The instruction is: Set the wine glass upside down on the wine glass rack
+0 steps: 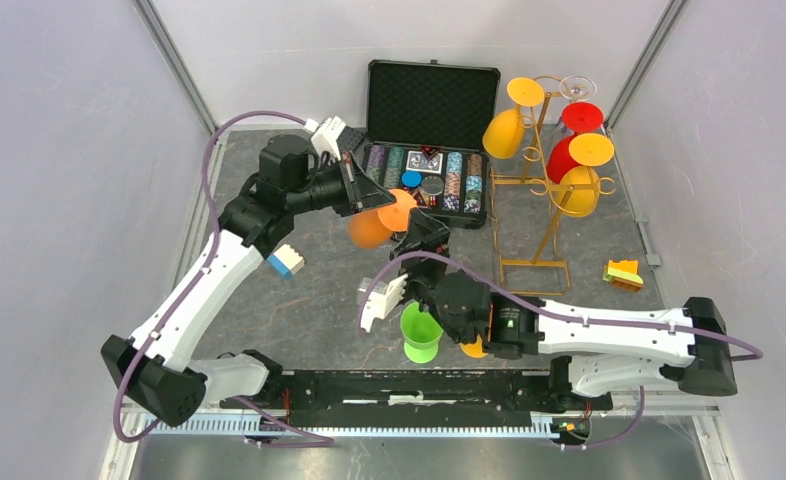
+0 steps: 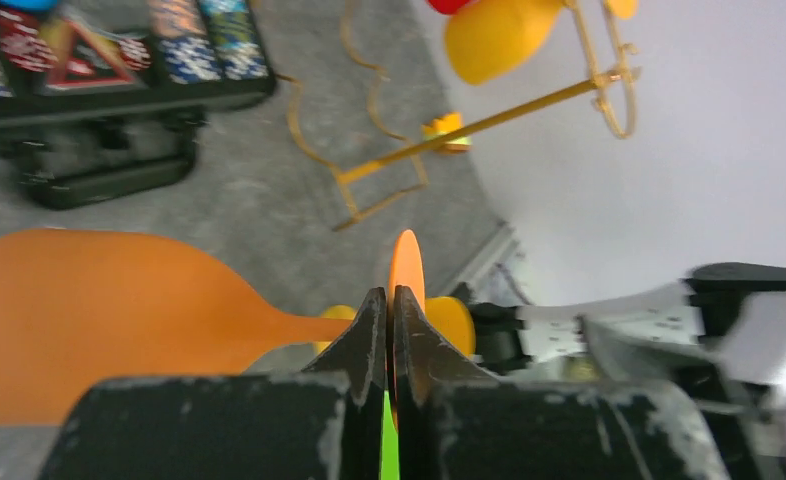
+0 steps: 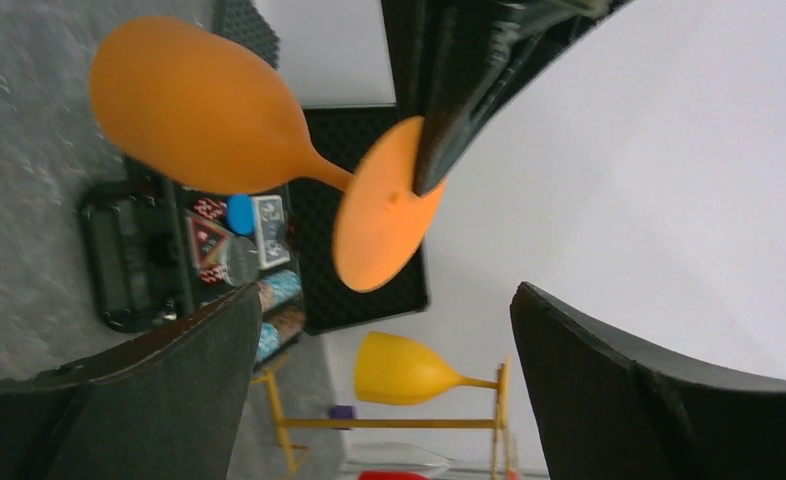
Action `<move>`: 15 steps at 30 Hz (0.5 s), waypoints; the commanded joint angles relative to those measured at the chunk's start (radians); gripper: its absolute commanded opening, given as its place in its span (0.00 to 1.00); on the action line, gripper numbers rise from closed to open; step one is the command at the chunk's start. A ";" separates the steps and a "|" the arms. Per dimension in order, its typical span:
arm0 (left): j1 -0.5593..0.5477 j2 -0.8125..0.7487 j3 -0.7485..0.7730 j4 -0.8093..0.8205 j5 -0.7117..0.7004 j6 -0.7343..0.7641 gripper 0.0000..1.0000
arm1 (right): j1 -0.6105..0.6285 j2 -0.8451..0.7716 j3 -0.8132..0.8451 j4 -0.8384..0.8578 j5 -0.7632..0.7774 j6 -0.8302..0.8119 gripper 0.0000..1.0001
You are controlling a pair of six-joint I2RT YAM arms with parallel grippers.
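Left hand is pinched shut on the very edge of the orange wine glass, gripping only the thin foot disc. The bowl sticks out sideways in the air, just in front of the black chip case. Right hand stands wide, holding nothing, close under the glass.

My worry is that grip. It's a sliver of foot carrying a hanging bowl, so I judge a quick wrist roll could make the glass swivel or slip down onto the desk or the chips. The wide hand nearby could also clip it.

The wine glass rack is well to the right, and its rails already hold yellow and red glasses that a swing could knock.

Writing: nothing I can read. The cards in the case show patterns only.
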 commanded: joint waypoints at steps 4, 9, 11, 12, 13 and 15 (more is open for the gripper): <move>0.000 -0.122 0.034 -0.144 -0.245 0.350 0.02 | -0.158 0.058 0.357 -0.452 -0.287 0.579 0.98; 0.000 -0.210 -0.047 -0.009 -0.269 0.350 0.02 | -0.399 0.144 0.600 -0.646 -0.686 0.858 0.98; 0.000 -0.242 -0.079 0.040 -0.287 0.320 0.02 | -0.465 0.156 0.650 -0.660 -0.809 0.916 0.98; 0.000 -0.250 -0.092 0.059 -0.293 0.301 0.02 | -0.499 0.155 0.661 -0.651 -0.879 0.952 0.98; 0.001 -0.257 -0.106 0.080 -0.299 0.287 0.02 | -0.533 0.154 0.667 -0.640 -0.949 0.985 0.98; 0.001 -0.261 -0.120 0.101 -0.306 0.251 0.02 | -0.616 0.151 0.672 -0.604 -1.090 1.078 0.98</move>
